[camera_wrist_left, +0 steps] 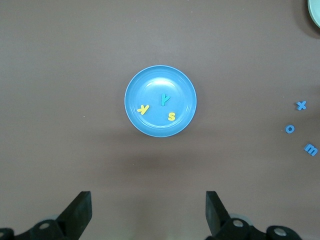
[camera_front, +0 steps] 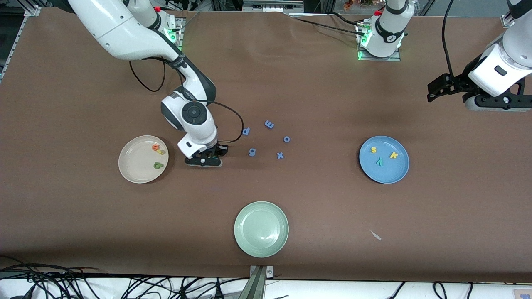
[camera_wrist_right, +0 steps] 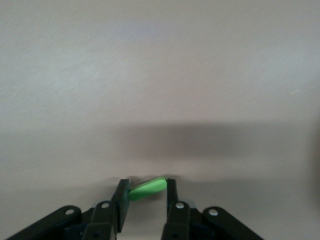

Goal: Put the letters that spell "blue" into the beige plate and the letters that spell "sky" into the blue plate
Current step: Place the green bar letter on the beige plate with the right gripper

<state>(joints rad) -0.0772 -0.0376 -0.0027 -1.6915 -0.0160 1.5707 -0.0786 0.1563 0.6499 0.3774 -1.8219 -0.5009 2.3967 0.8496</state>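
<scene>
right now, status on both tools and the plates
Right tool down at the table beside the beige plate, shut on the green bar letter. Left tool open, waiting high over the blue plate. Blue plate has all three letters. Nothing blocking.

I see a pale green plate (camera_front: 261,229) nearest the front camera. At its twelve o'clock lie five blue letters (camera_front: 266,139), loosely scattered on the brown table (camera_front: 83,207).

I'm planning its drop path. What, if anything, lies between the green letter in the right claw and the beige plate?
Nothing visible: only bare table separates the right claw, shut on the green l, from the beige plate beside it.
</scene>
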